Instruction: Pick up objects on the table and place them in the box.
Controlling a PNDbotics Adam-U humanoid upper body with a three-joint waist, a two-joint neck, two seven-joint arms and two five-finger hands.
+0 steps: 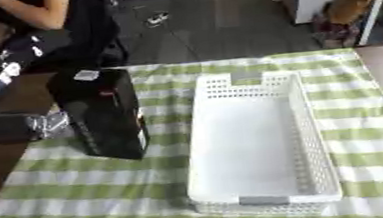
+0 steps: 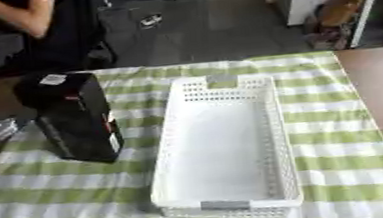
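One black carton [image 1: 103, 114] stands upright on the checked worktop [image 1: 90, 201] just left of the empty white basket [image 1: 260, 139], my left hand [image 1: 8, 127] seems beside it, fingers I cannot tell, so next I must grasp it.

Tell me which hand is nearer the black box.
Left. The left hand is at the black box's left side, short of it, with a clear gap. The right hand shows in neither view.
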